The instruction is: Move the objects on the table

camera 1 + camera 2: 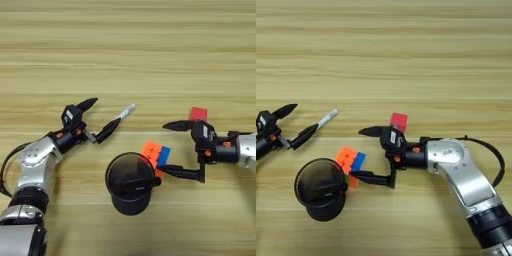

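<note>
Left eye view puts the right gripper (172,149) at centre right, fingers spread wide, its lower finger just beside the puzzle cube (155,155), which sits against the black mesh cup (130,182). The red block (198,114) lies behind it. At centre left, the left gripper (100,118) is spread near the silver-white marker (126,111). A shove could tip the cup.

No legible text, brand, number or sign is showing anywhere in either view. A small white label is sitting on the left gripper (95,120), and another on the right gripper (363,155), but their markings are too small to be read.
</note>
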Controlling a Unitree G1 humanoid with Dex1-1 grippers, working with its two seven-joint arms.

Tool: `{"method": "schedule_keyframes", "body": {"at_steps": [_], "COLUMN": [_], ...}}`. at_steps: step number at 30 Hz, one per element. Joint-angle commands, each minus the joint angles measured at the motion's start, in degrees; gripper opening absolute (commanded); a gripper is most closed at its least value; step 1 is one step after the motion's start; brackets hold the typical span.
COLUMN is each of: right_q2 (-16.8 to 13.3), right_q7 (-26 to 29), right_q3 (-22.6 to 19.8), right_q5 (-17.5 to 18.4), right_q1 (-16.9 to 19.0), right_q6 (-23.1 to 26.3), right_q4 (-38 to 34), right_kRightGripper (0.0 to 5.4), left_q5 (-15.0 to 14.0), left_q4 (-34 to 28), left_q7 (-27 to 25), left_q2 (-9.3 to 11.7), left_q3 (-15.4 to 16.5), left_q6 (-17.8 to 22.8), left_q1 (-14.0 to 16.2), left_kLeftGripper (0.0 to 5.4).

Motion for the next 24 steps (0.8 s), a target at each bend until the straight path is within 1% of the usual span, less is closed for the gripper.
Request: {"method": "schedule_keyframes", "body": {"at_steps": [1,8,10,11,12,15,17,18,19,24], "right_q2": [-0.16,0.29,0.55,0.74,0.96,1.63,1.83,1.90,2.08,2.72], "right_q7": [0.49,0.16,-0.09,-0.10,-0.12,-0.28,-0.18,-0.12,-0.14,-0.28], "right_q3": [0.91,2.31,3.24,3.49,3.65,3.56,3.44,3.42,3.43,3.21], "right_q5": [-0.70,-2.31,-3.76,-4.03,-4.20,-4.25,-4.26,-4.23,-4.24,-4.39], "right_q1": [0.70,0.47,0.11,0.00,-0.17,-0.62,-0.67,-0.70,-0.85,-1.61], "right_q6": [-0.50,-0.99,-1.77,-1.96,-2.05,-2.26,-2.50,-2.59,-2.77,-3.57], "right_q4": [0.33,2.12,3.14,3.54,3.81,4.19,4.37,4.46,4.78,6.59], "right_kRightGripper": [5.36,5.36,5.36,5.18,5.18,4.66,4.49,4.26,4.22,3.60], "left_q5": [0.56,0.57,0.55,0.53,0.52,0.51,0.53,0.53,0.56,0.80], "left_q4": [0.47,0.63,0.49,0.46,0.43,0.42,0.37,0.36,0.42,0.62], "left_q7": [-0.47,-0.39,-0.39,-0.39,-0.38,-0.36,-0.31,-0.32,-0.32,-0.21], "left_q2": [0.62,0.51,0.47,0.46,0.45,0.45,0.39,0.38,0.42,0.60], "left_q3": [-0.11,-0.09,-0.10,-0.10,-0.10,-0.08,-0.11,-0.11,-0.11,-0.16], "left_q6": [-0.62,-0.79,-0.80,-0.80,-0.80,-0.82,-0.87,-0.88,-0.92,-1.15], "left_q1": [-0.76,-0.62,-0.51,-0.47,-0.44,-0.38,-0.32,-0.32,-0.34,-0.48], "left_kLeftGripper": [5.40,5.40,5.40,5.40,5.40,5.40,5.40,5.40,5.40,5.40]}}
